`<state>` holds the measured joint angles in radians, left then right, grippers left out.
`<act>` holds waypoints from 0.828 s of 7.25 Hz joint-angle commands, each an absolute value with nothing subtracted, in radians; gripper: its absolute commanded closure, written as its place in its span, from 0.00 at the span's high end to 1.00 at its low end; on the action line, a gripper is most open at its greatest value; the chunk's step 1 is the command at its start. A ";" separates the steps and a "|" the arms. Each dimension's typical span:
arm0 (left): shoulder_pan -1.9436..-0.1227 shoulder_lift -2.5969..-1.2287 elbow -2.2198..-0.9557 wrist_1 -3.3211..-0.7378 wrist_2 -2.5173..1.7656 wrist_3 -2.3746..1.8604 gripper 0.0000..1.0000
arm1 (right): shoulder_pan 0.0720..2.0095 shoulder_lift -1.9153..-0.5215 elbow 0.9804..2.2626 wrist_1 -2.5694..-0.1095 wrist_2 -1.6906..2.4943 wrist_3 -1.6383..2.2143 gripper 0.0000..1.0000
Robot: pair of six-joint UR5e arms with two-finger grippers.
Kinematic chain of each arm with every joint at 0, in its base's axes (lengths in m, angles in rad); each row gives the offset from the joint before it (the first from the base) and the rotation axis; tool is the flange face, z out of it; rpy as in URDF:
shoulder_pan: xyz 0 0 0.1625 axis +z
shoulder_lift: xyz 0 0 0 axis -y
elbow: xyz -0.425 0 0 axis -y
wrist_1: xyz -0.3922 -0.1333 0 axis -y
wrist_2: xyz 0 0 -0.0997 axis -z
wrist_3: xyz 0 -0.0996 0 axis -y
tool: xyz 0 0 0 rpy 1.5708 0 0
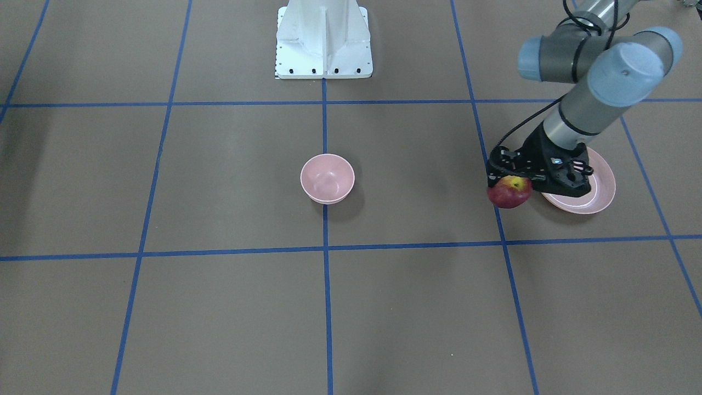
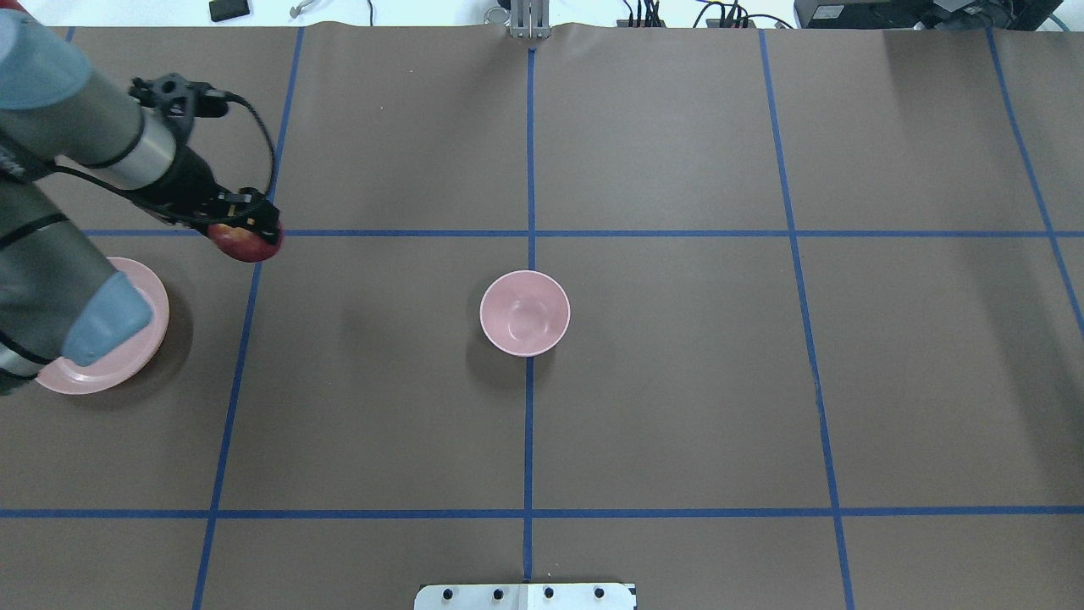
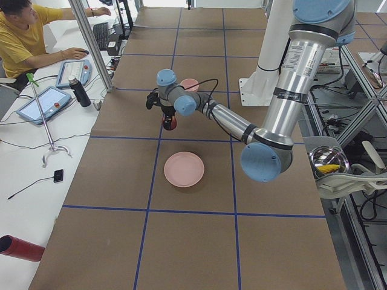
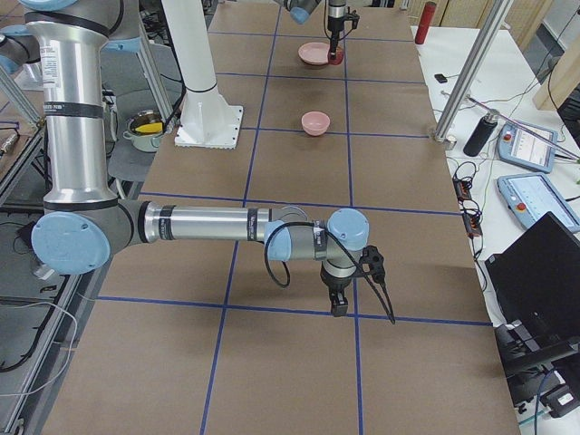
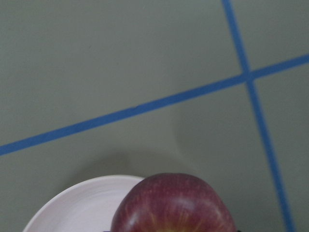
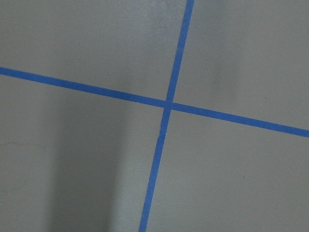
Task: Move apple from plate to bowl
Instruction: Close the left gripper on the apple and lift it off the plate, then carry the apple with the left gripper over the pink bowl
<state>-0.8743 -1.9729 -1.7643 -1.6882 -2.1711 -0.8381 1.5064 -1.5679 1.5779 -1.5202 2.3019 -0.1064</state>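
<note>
Even overhead light, soft shadows beside the bowl (image 2: 525,312); wrist views slightly dim.

plate (image 2: 102,379) partly hidden; apple (image 5: 174,203) cut off below

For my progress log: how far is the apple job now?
Done: the small dark-red apple is off the wide shallow pink plate, which is empty. In hand: the left arm's jaws hold it above the table. Left: carry it to the empty small deep pink bowl and release it.
</note>
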 commanded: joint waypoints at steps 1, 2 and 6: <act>-0.699 -2.208 -1.755 -1.500 -2.054 -1.071 0.00 | 1.506 -1.569 1.578 -1.520 2.301 -0.106 1.00; -0.654 -2.280 -1.721 -1.482 -2.048 -1.145 0.00 | 1.506 -1.569 1.578 -1.519 2.301 -0.106 1.00; -0.540 -2.514 -1.476 -1.488 -1.934 -1.305 0.00 | 1.506 -1.569 1.575 -1.520 2.302 -0.106 1.00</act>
